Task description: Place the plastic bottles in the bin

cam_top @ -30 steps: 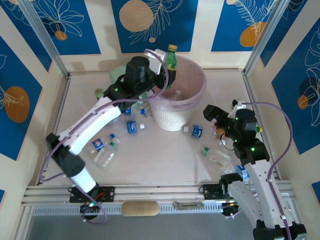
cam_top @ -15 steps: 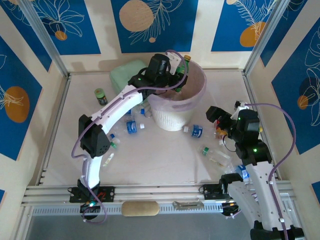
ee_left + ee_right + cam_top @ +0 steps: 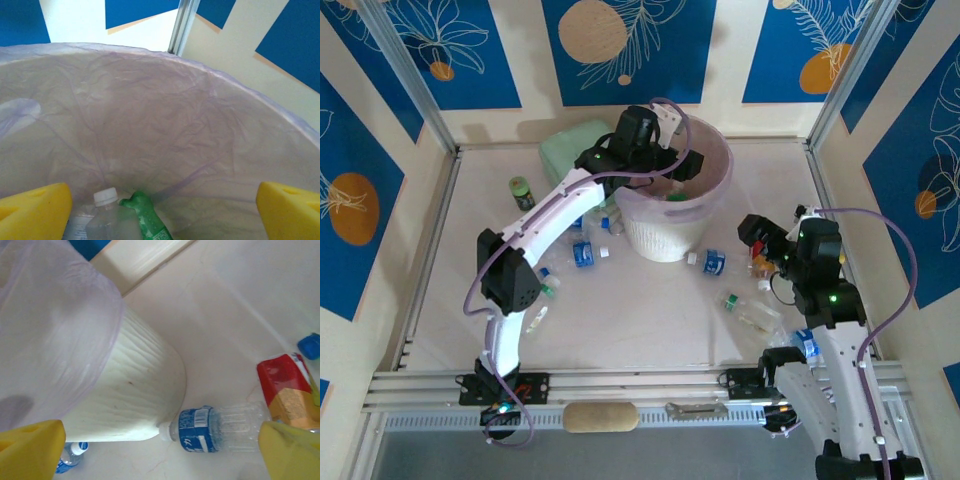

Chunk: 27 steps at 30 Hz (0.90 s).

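Observation:
The bin [image 3: 670, 238] stands at the table's middle back, pink liner [image 3: 150, 115] inside. My left gripper [image 3: 686, 166] hangs open over its mouth, yellow pads [image 3: 33, 211] wide apart with nothing between them. Below it the green bottle [image 3: 148, 221] lies in the bin beside a clear white-capped bottle [image 3: 103, 216]. My right gripper [image 3: 758, 238] is open to the right of the bin, above a clear blue-labelled bottle [image 3: 220, 429] whose cap touches the bin's base [image 3: 131, 390]. More bottles lie on the table at left [image 3: 583, 253] and right [image 3: 748, 313].
A dark jar with a green lid [image 3: 522, 192] and a mint-green box [image 3: 568, 150] sit at the back left. A red and gold packet [image 3: 286, 390] and a blue cap [image 3: 310, 346] lie near the right gripper. Walls close in the table's sides.
The left gripper carried the green bottle over the bin's mouth, then opened; the bottle now lies inside the bin. The right arm shifted slightly.

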Tool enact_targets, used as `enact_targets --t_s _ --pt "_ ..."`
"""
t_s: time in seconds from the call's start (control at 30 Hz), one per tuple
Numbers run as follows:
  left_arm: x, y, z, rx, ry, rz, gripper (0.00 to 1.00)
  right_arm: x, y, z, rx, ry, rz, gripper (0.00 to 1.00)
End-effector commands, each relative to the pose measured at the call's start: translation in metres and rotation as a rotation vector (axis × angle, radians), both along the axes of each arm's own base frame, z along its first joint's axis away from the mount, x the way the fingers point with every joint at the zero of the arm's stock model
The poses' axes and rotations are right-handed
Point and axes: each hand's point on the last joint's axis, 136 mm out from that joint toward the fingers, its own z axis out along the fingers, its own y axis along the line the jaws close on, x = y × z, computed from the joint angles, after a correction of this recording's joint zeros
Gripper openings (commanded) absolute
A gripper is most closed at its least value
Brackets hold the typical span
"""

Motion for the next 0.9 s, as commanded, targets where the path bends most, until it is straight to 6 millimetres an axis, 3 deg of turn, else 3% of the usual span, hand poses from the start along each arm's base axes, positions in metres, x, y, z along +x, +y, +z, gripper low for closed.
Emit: enact_targets --t_s 0.0,0.23,0.37,0.47,0.6,0.77,0.87 --pt "-0.025 0.016 0.056 -0.082 -0.052 -0.037 0.99 -0.010 -0.019 -0.005 -0.018 0.072 -0.091 0.99" --pt "-0.061 0.058 0.066 -0.125 -0.132 0.017 1.00 -0.040 -0.058 -0.046 -0.015 0.360 -0.282 0.99" --pt "-0.077 0.096 0.051 -0.104 -0.168 0.115 1.00 -0.057 -0.075 -0.071 -0.012 0.517 -0.369 0.99" --pt "-0.085 0.125 0.029 -0.057 -0.166 0.195 1.00 -0.073 -0.087 -0.082 0.002 0.594 -0.452 0.99" --pt "-0.095 0.161 -0.023 0.012 -0.106 0.295 1.00 -0.095 -0.090 -0.100 0.041 0.721 -0.517 0.99" --pt "-0.107 0.190 -0.077 0.025 -0.016 0.376 1.00 -0.117 -0.101 -0.098 0.027 0.827 -0.662 0.99" --pt "-0.111 0.200 -0.096 0.017 0.015 0.403 1.00 -0.125 -0.087 -0.114 0.186 0.876 -0.745 0.99"
